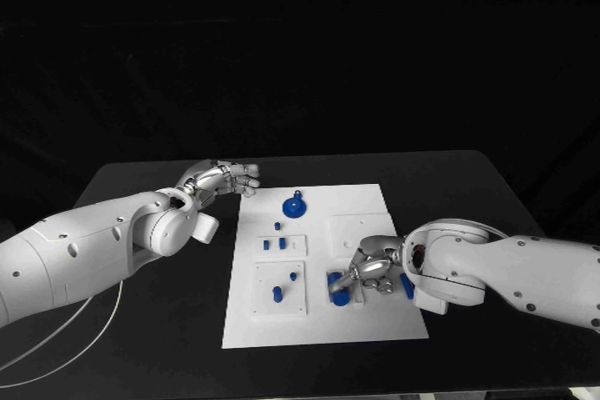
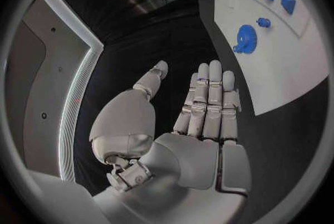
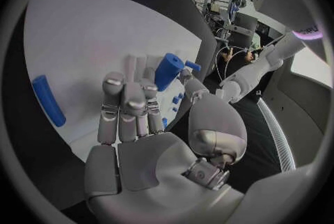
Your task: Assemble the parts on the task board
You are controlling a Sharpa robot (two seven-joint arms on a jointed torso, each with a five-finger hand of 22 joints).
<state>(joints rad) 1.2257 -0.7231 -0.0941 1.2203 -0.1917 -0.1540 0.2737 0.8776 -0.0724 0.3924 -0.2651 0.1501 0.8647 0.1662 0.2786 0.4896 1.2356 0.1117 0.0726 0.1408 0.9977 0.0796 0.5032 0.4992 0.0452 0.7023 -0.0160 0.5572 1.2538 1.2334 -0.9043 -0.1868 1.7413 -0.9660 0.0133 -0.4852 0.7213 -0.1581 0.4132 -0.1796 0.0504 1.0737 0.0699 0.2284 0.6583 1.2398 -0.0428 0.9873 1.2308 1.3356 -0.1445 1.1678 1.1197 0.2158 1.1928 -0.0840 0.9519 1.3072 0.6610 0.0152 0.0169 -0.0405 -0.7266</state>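
Blue cylinder [image 3: 167, 71] under the partly open right hand [image 1: 374, 263] at the near right of the white task board [image 1: 375, 326], probably for seating in a socket. Left hand [image 1: 223, 179] spread and idle off the board's far left corner, near the blue gear [image 1: 294, 208]; small blue pegs [image 1: 277, 242] standing in the board's recessed plates.

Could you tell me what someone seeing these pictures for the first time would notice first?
The white task board stands out in the middle of the black table, dotted with small blue parts, among them a blue gear near its far end. The right robot hand is down over the board's near right part, partly open above a blue cylinder. The left robot hand hovers open beside the board's far left corner.
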